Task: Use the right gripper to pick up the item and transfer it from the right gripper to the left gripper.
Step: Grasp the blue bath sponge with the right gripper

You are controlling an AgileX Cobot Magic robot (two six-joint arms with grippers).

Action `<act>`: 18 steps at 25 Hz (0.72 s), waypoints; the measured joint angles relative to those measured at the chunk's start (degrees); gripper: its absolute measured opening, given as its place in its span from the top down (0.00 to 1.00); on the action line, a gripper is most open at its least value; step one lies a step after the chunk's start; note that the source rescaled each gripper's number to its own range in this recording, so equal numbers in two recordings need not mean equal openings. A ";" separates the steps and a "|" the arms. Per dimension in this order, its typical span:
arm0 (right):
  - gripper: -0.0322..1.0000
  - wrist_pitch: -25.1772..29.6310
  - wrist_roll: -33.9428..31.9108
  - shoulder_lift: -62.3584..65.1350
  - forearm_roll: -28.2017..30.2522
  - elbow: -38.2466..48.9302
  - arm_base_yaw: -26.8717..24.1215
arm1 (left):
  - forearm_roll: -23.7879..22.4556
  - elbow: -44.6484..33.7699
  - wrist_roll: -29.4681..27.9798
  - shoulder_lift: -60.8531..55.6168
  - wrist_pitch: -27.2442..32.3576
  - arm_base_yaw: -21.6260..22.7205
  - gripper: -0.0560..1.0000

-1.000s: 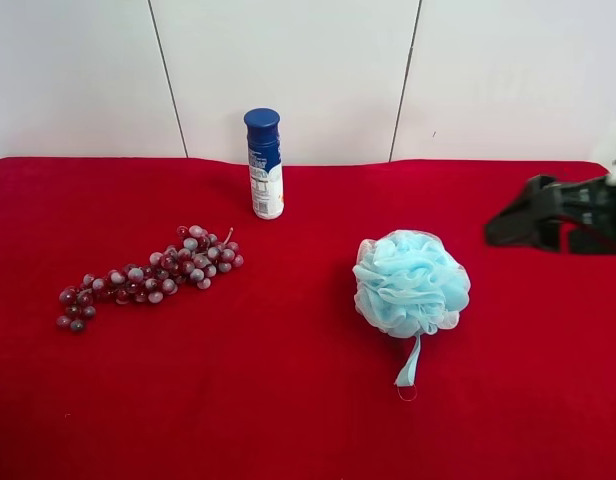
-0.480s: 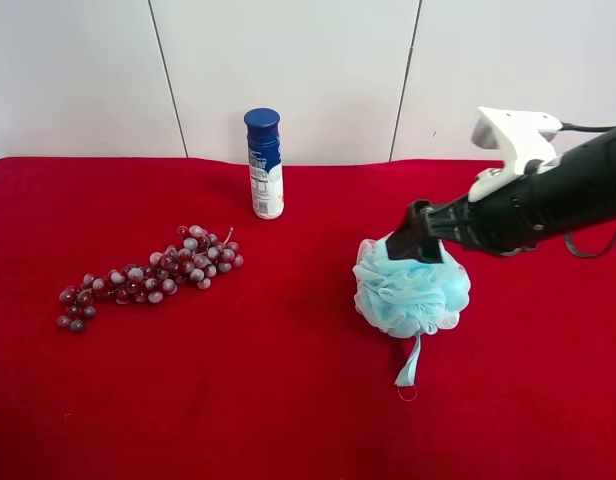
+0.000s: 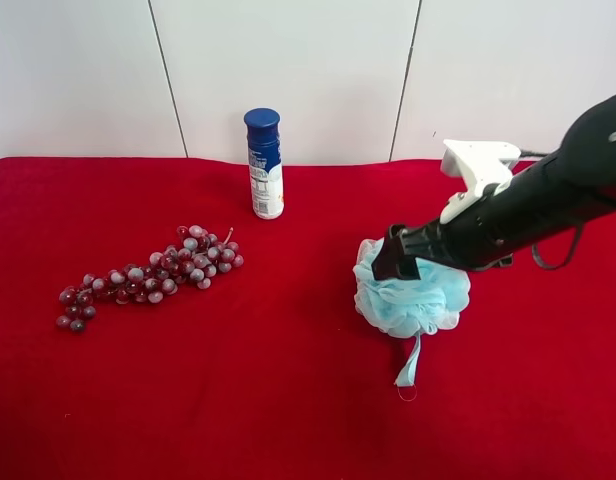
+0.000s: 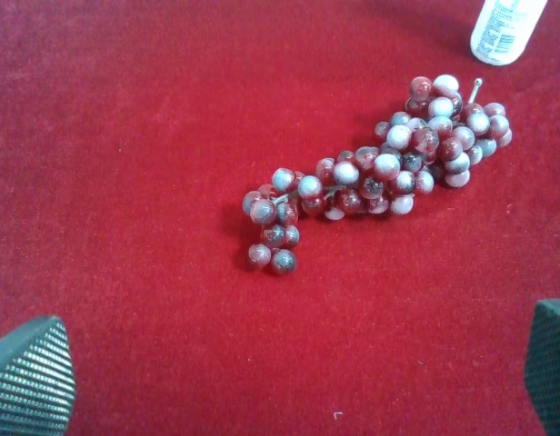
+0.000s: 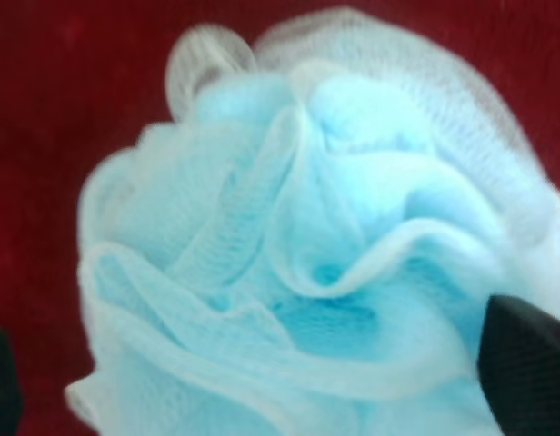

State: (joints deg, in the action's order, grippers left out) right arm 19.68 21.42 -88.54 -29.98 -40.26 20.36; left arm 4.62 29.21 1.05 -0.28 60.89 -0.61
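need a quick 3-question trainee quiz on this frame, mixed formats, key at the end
1. True or false: the right gripper has its jaws shut tight on the bath pouf.
2. What lies under the left wrist camera? A) the pouf B) the grapes, with the bottle at the edge of view C) a bare wall
3. How many arms show in the exterior high view, and which gripper is there?

Key
1. False: the right wrist view shows the fingertips wide apart, with the pouf between them.
2. B
3. One, carrying the right gripper; its wrist view is filled by the pouf.
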 joint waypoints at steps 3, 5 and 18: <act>0.00 -0.60 0.00 -3.17 0.00 -0.04 0.00 | 0.00 0.00 0.00 0.00 0.00 0.00 0.00; 0.00 -0.65 -0.14 -4.37 0.05 -0.04 0.00 | 0.00 0.00 0.00 0.00 0.00 0.00 0.00; 0.92 0.44 -0.19 -4.90 0.05 -0.04 0.00 | 0.00 0.00 0.00 0.00 0.00 0.00 0.00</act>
State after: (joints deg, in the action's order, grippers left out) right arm 20.12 21.23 -93.43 -29.93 -40.30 20.36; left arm 4.62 29.21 1.05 -0.28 60.89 -0.61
